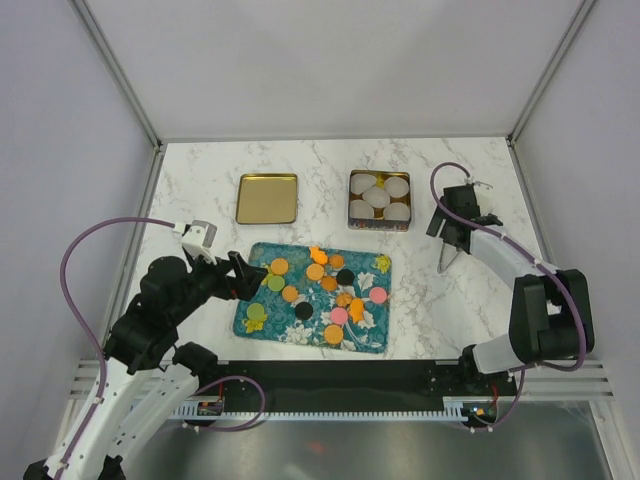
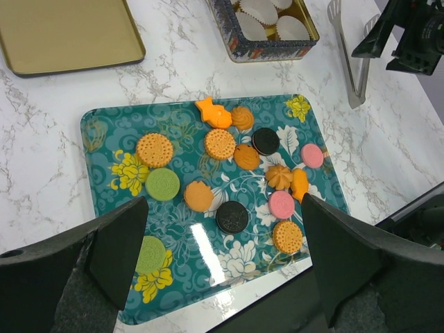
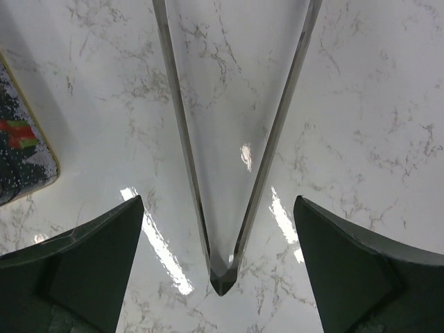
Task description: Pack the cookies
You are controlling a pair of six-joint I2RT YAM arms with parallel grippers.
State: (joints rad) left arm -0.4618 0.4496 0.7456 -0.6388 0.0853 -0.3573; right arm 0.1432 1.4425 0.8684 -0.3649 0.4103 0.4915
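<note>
Several cookies [image 1: 318,287], orange, black, pink and green discs plus orange flower shapes, lie on a teal flowered tray [image 1: 370,335]. They also show in the left wrist view [image 2: 220,143], on the tray [image 2: 104,132]. My left gripper [image 1: 243,277] is open and empty, hovering over the tray's left side; in its wrist view [image 2: 223,201] the jaws straddle the tray's near part. My right gripper [image 1: 450,236] is open over metal tongs [image 1: 442,262] lying on the table. In the right wrist view the jaws [image 3: 218,205] straddle the tongs' hinge end [image 3: 223,281] without touching it.
An open tin [image 1: 352,205] with white paper cups [image 1: 378,198] stands at the back right of the tray; its corner shows in the right wrist view [image 3: 21,159]. A gold lid [image 1: 267,198] lies at the back left. The booth's walls close in the marble table [image 1: 200,170].
</note>
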